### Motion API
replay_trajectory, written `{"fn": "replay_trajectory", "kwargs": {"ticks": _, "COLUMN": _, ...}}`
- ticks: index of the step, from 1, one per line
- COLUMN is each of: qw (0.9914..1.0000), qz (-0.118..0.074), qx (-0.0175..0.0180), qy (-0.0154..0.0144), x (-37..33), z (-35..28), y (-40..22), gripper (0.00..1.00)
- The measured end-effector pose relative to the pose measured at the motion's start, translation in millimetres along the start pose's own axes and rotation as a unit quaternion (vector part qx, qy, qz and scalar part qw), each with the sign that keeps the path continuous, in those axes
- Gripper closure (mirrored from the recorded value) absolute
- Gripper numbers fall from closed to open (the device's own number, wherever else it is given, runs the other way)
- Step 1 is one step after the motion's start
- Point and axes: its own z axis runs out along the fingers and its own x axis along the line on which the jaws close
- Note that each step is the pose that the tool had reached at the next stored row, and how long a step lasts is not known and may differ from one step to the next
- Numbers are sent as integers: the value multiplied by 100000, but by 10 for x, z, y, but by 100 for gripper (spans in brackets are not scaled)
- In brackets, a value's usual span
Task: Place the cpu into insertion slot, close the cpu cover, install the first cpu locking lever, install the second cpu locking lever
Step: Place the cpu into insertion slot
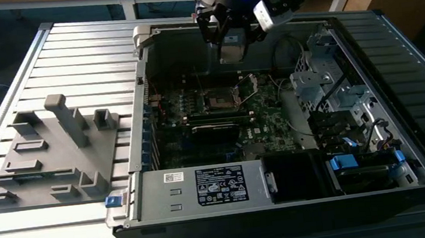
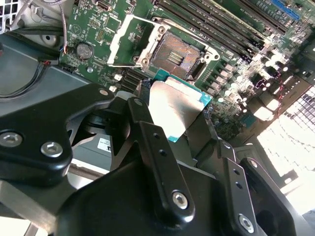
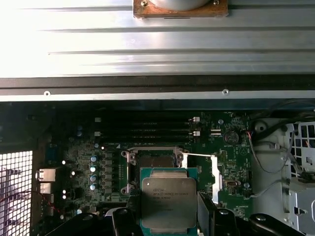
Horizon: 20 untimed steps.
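My gripper (image 2: pixel 173 114) is shut on the cpu (image 2: pixel 176 104), a flat square chip with a dull silver face and a teal edge, clamped between two black fingers (image 2: pixel 143 123). In the first wrist view the cpu (image 3: pixel 169 200) hangs above the motherboard, just beside the insertion slot (image 3: pixel 154 161). The insertion slot (image 2: pixel 178 55) is bare, its dark square recess showing. The cpu cover (image 2: pixel 124 40), a silvery frame, stands flipped open at the slot's side. In the exterior view my gripper (image 1: pixel 231 48) hovers over the case's far end, above the insertion slot (image 1: pixel 221 99).
The open computer case (image 1: pixel 282 194) lies on a slatted metal table (image 1: pixel 74 56). Long black memory slots (image 3: pixel 142 129) run beside the socket. Drive cages and cables (image 1: pixel 335 95) crowd the exterior view's right. A grey fixture block (image 1: pixel 52 152) sits at that view's left.
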Motion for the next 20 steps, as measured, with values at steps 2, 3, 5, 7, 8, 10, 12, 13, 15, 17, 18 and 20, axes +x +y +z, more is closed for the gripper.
{"fn": "replay_trajectory", "kwargs": {"ticks": 2, "qw": 100000, "qz": 1, "qx": -2, "qy": 1, "x": 0, "z": 9, "y": -1, "gripper": 46}}
{"fn": "replay_trajectory", "kwargs": {"ticks": 3, "qw": 100000, "qz": 0, "qx": -2, "qy": 2, "x": 0, "z": 9, "y": -1, "gripper": 46}}
{"fn": "replay_trajectory", "kwargs": {"ticks": 5, "qw": 100000, "qz": -2, "qx": -21, "qy": -7, "x": -1, "z": 16, "y": -1, "gripper": 46}}
{"fn": "replay_trajectory", "kwargs": {"ticks": 7, "qw": 100000, "qz": 1, "qx": -11, "qy": -2, "x": 0, "z": 26, "y": -2, "gripper": 46}}
{"fn": "replay_trajectory", "kwargs": {"ticks": 8, "qw": 100000, "qz": 1, "qx": -5, "qy": 1, "x": -1, "z": 31, "y": -3, "gripper": 46}}
{"fn": "replay_trajectory", "kwargs": {"ticks": 10, "qw": 100000, "qz": 2, "qx": 9, "qy": 6, "x": -1, "z": 34, "y": -3, "gripper": 46}}
{"fn": "replay_trajectory", "kwargs": {"ticks": 12, "qw": 100000, "qz": 0, "qx": 1, "qy": 3, "x": -1, "z": 37, "y": -4, "gripper": 46}}
{"fn": "replay_trajectory", "kwargs": {"ticks": 13, "qw": 100000, "qz": 0, "qx": -3, "qy": 1, "x": -1, "z": 43, "y": -4, "gripper": 46}}
{"fn": "replay_trajectory", "kwargs": {"ticks": 15, "qw": 100000, "qz": 2, "qx": -2, "qy": -1, "x": -1, "z": 47, "y": -4, "gripper": 46}}
{"fn": "replay_trajectory", "kwargs": {"ticks": 17, "qw": 100000, "qz": 0, "qx": -10, "qy": -2, "x": -1, "z": 50, "y": -4, "gripper": 46}}
{"fn": "replay_trajectory", "kwargs": {"ticks": 18, "qw": 100000, "qz": 0, "qx": -23, "qy": -7, "x": -1, "z": 54, "y": -4, "gripper": 46}}
{"fn": "replay_trajectory", "kwargs": {"ticks": 20, "qw": 100000, "qz": 1, "qx": -7, "qy": -1, "x": -1, "z": 65, "y": -6, "gripper": 46}}
